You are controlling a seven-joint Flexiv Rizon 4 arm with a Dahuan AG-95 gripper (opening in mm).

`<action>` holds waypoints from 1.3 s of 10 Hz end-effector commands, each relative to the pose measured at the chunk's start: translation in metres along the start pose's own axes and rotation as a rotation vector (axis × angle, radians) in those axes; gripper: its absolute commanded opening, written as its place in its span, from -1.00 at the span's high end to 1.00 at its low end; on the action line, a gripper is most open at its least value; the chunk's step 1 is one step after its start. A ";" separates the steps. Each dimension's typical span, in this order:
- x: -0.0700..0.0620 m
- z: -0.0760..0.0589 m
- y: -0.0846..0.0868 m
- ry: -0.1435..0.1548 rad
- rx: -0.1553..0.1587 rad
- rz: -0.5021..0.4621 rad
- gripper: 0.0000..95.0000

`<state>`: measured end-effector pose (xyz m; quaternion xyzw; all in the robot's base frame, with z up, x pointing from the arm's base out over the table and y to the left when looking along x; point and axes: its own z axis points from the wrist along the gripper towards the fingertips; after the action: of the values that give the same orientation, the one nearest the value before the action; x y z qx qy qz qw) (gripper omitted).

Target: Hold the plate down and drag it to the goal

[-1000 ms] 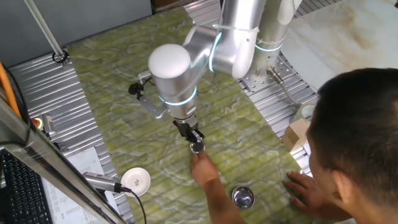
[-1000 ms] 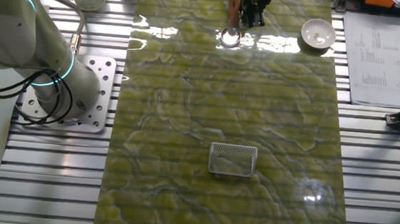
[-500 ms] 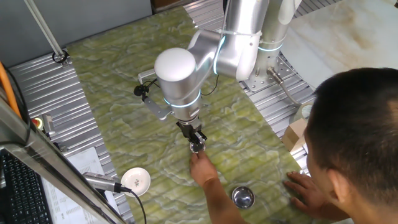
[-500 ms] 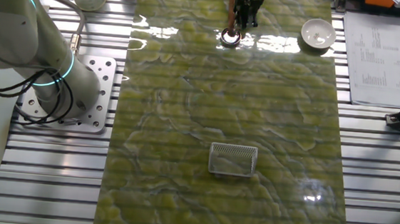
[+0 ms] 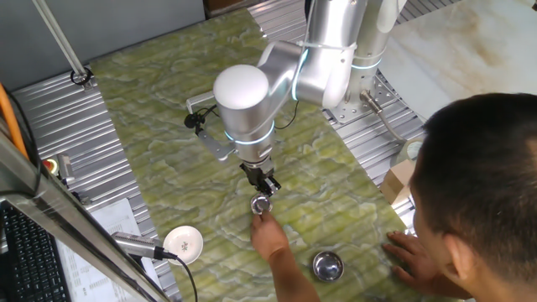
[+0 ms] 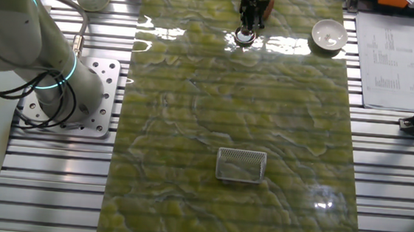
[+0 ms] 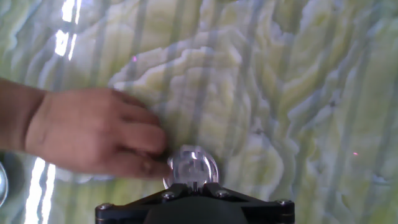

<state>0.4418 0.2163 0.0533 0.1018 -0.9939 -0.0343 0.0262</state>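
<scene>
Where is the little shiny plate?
In the hand view, the plate sits low in the middle on the green mat, right under the gripper, with a person's hand touching its left side.

plate [image 7: 192,168] on table mat [image 5: 159,126] under jaws, person's hand [image 7: 93,134] touching its side

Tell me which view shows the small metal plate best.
The hand view: the plate fills the lower centre, a person's hand touching its rim. One fixed view shows it small beneath the gripper; the other shows a tiny glint.
</scene>
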 end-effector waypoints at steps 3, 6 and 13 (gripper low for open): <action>0.000 -0.001 0.000 0.043 0.004 0.024 1.00; -0.003 0.010 -0.001 -0.010 0.000 0.029 1.00; -0.043 0.020 0.005 -0.018 0.017 0.060 1.00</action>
<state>0.4815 0.2318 0.0304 0.0730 -0.9968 -0.0259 0.0191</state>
